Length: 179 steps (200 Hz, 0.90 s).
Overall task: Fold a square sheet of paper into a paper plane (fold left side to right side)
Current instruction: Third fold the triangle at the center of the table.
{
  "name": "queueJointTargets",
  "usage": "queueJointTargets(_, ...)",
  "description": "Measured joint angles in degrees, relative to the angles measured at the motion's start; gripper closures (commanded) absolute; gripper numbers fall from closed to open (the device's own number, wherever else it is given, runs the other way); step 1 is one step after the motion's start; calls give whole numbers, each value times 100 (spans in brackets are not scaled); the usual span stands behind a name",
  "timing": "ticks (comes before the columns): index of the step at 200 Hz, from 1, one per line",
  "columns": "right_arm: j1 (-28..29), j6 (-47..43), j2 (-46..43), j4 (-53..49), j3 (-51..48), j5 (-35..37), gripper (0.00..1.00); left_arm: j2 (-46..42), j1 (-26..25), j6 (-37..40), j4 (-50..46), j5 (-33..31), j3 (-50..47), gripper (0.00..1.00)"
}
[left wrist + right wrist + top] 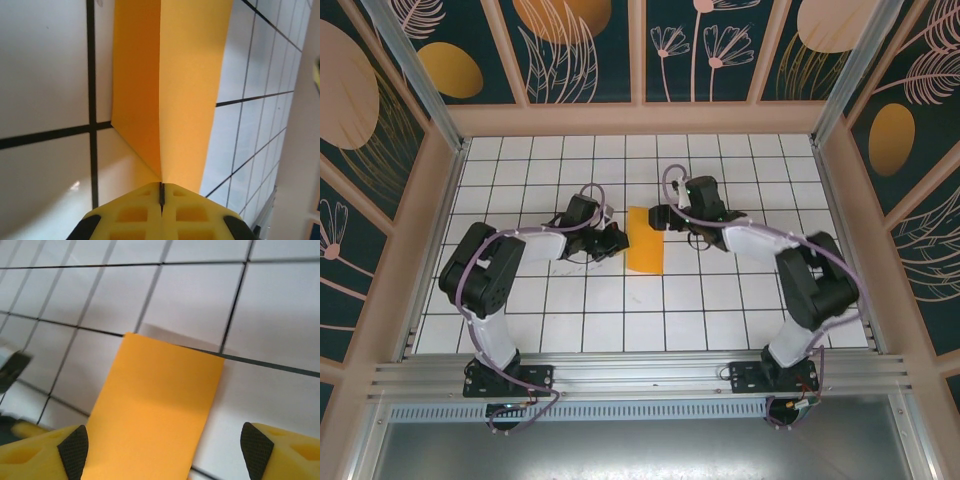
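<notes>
The square sheet of paper [644, 240] lies folded in half as a narrow orange-yellow rectangle in the middle of the grid table. My left gripper [619, 241] is at its left edge. In the left wrist view its yellow fingers [135, 215] are pressed together, and the left gripper [161, 189] is shut on the paper [185, 90] at the crease line. My right gripper [663, 216] hovers at the paper's upper right. In the right wrist view the right gripper [165, 452] stands wide open, straddling the flat paper [160, 405] without touching it.
The white grid table [720, 300] is boxed in by wooden frame walls with dark patterned panels [580, 45]. A metal rail [640, 375] runs along the near edge, by the arm bases.
</notes>
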Motion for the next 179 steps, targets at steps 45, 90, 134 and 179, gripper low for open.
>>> queueJointTargets(45, 1528, -820, -992, 487, -1233, 868, 11, -151, -2, -466, 382, 105, -186, 100)
queueJointTargets(90, 2592, -1502, -667, 656, -1556, 1705, 9, -157, -2, -566, 424, 122, -186, 100)
queueJointTargets(134, 2638, -1875, 37, 793, -1344, 2175, 23, -157, -2, -568, 424, 127, -186, 100)
queueJointTargets(179, 2638, -2087, 173, 981, -1086, 2304, 47, -157, -13, -568, 422, 125, -186, 100)
